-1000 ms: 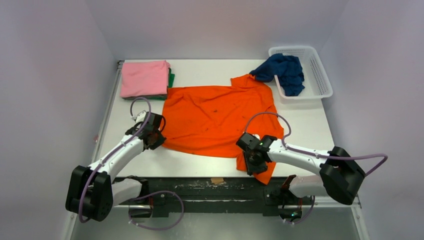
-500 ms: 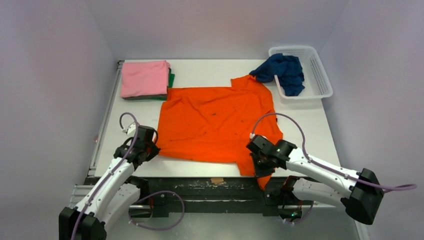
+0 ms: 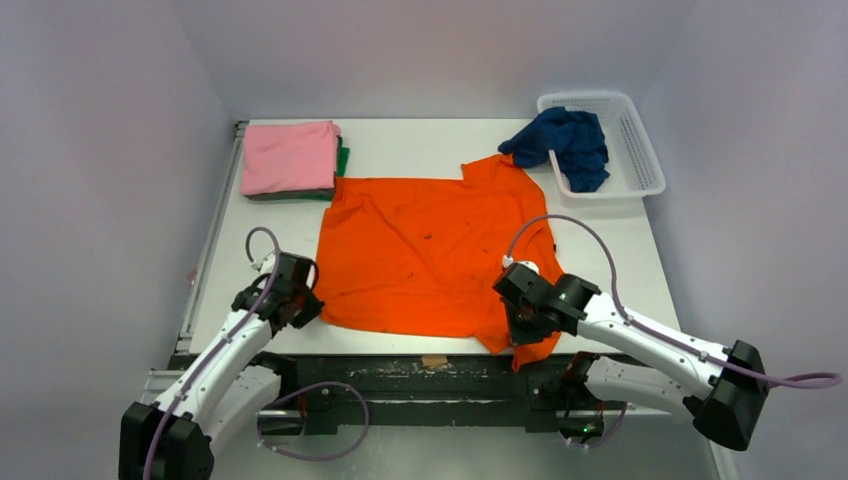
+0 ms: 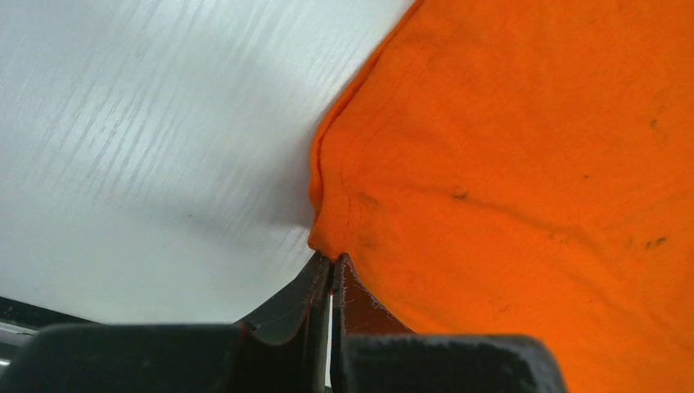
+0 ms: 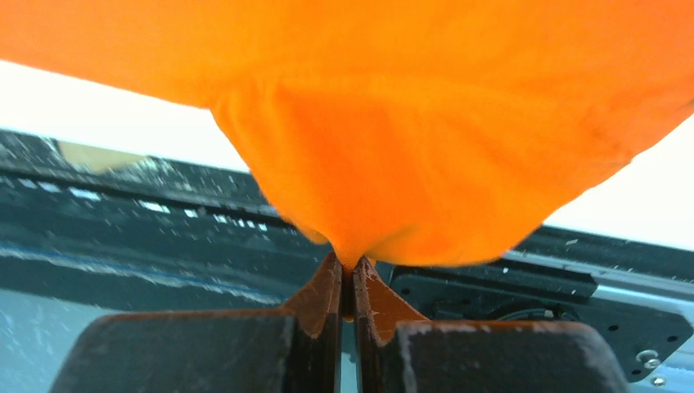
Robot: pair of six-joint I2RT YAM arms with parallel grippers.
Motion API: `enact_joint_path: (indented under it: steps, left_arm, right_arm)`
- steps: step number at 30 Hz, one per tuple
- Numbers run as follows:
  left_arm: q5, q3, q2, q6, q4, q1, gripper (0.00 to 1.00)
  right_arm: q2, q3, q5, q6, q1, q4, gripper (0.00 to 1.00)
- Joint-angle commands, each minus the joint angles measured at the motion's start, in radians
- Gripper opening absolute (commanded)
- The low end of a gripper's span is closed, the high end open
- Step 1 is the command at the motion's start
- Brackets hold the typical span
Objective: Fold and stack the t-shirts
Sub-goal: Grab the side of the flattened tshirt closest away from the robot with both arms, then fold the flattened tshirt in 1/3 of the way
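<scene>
Step in hand: spreading the orange t-shirt [image 3: 430,250] flat ahead of its first fold, as I judged it.
Orange t-shirt: lay open across the middle of the counter [image 3: 420,140], its far edge near the pink stack and its far right corner just beside the basket; its near right corner hung over the counter's near edge.
Left gripper [image 4: 331,270]: pressed together, pinching the shirt's near left corner, low against the counter.
Right gripper [image 5: 347,270]: pressed together on a bunched fold of the near right corner, which sagged in front of the counter's edge.
Pink t-shirt [image 3: 290,157]: folded at the far left, lying on top of a green t-shirt [image 3: 343,158] of which only an edge showed.
Navy t-shirt [image 3: 565,140]: crumpled, half in the white basket [image 3: 640,150], spilling over its left rim.
Progress: two tees looked done, with the orange one in work and the navy one waiting.
Next move: probably bring the overhanging corner back onto the counter, level both near corners, then carry them together toward the far edge; uneven pull could skew or wrinkle the cloth.
</scene>
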Motion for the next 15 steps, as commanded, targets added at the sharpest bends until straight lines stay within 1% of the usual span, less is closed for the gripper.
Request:
enact_joint_path:
  steps: [1,5,7,9,11,15]
  left_arm:
    - [0.01,0.115,0.073,0.03,0.091,0.007,0.0]
    - [-0.032,0.184,0.159,0.033,0.116,0.009,0.0]
    - [-0.052,0.219,0.209,0.029,0.126,0.014,0.0]
    - [-0.038,0.252,0.262,0.038,0.154,0.024,0.0]
    - [-0.035,0.289,0.316,0.044,0.176,0.03,0.0]
    - [-0.048,0.374,0.432,0.059,0.193,0.055,0.0]
  right_arm:
    - [0.04,0.124,0.162,-0.016,-0.056,0.055,0.0]
    - [0.093,0.181,0.232,-0.098,-0.166,0.133,0.0]
    - [0.125,0.21,0.273,-0.124,-0.2,0.176,0.0]
    - [0.16,0.242,0.297,-0.151,-0.233,0.219,0.0]
    - [0.194,0.269,0.294,-0.185,-0.275,0.269,0.0]
    - [0.289,0.32,0.24,-0.254,-0.36,0.333,0.0]
